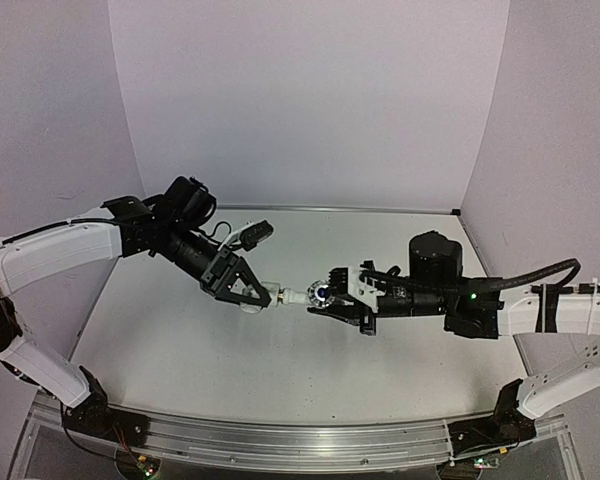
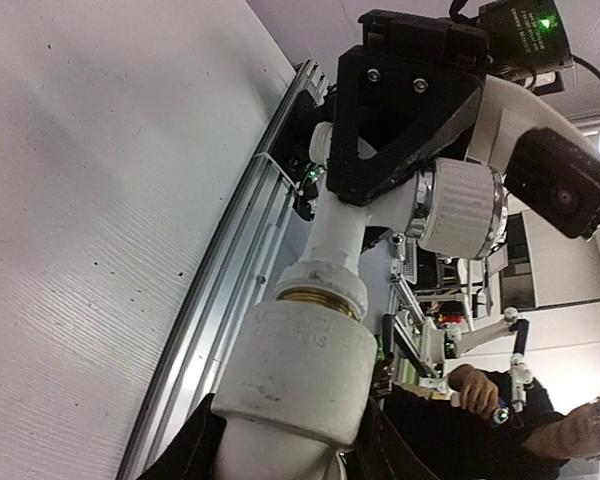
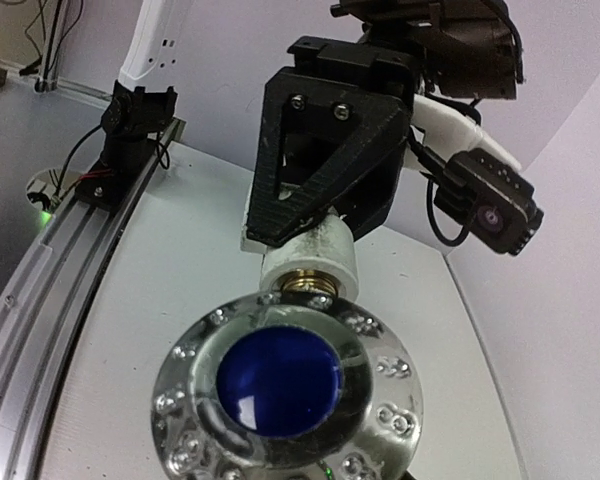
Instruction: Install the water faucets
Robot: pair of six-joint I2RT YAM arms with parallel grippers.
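My left gripper (image 1: 252, 297) is shut on the white elbow pipe fitting (image 1: 263, 299) and holds it above the table's middle. In the left wrist view the fitting (image 2: 298, 370) fills the foreground between my black fingers (image 2: 195, 455). My right gripper (image 1: 327, 297) is shut on the white tap (image 1: 302, 296), whose blue-centred knob (image 1: 321, 293) faces upward. The tap's end sits in the fitting's mouth, where a brass-coloured thread (image 2: 320, 297) shows. In the right wrist view the knob (image 3: 285, 380) fills the foreground and hides my right fingers; the fitting (image 3: 310, 250) and thread (image 3: 310, 282) lie behind it.
The white table (image 1: 180, 340) lies below both grippers, with purple-grey walls around it. An aluminium rail (image 1: 280, 440) runs along the near edge with both arm bases on it. A person's hand (image 2: 475, 385) shows beyond the rail in the left wrist view.
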